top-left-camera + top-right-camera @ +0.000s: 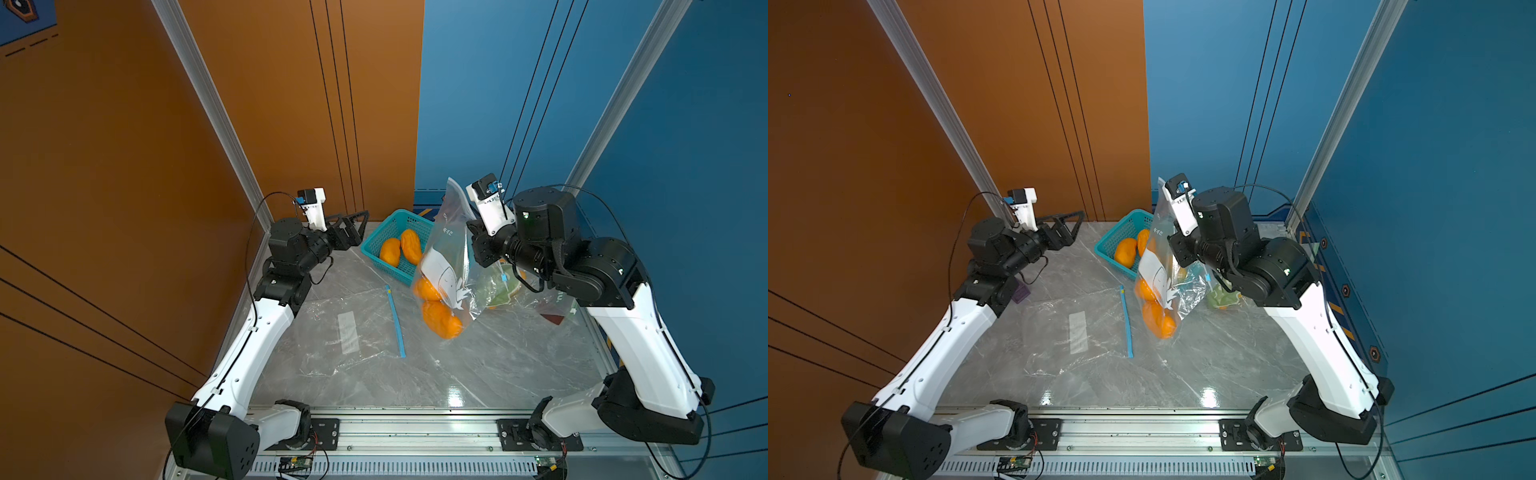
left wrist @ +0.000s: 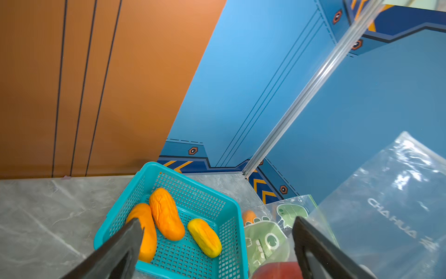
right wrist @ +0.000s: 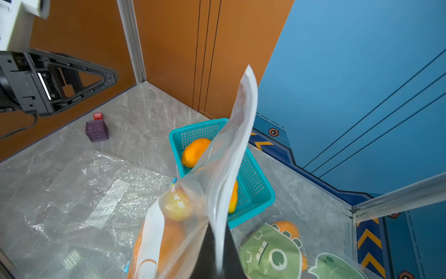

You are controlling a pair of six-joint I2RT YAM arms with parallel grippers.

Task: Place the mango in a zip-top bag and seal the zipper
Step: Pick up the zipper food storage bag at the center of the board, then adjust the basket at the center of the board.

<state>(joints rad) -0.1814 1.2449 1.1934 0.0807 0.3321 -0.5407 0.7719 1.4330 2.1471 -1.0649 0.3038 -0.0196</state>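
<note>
A clear zip-top bag (image 1: 446,257) hangs above the table with orange mangoes (image 1: 440,320) in its bottom. My right gripper (image 3: 218,241) is shut on the bag's upper edge (image 3: 231,157), and the film stands up past the fingers. Whether its zipper is closed cannot be told. More mangoes (image 2: 166,215) lie in a teal basket (image 2: 193,180) at the back. My left gripper (image 2: 218,221) is open and empty, hovering just left of the basket (image 1: 401,212), apart from the bag (image 2: 386,205).
A second clear bag (image 1: 345,328) lies flat mid-table with a blue zipper strip (image 1: 395,320) along its right side. A green dinosaur-print bag (image 3: 272,253) lies under my right arm. A small purple cube (image 3: 96,130) sits by the orange wall.
</note>
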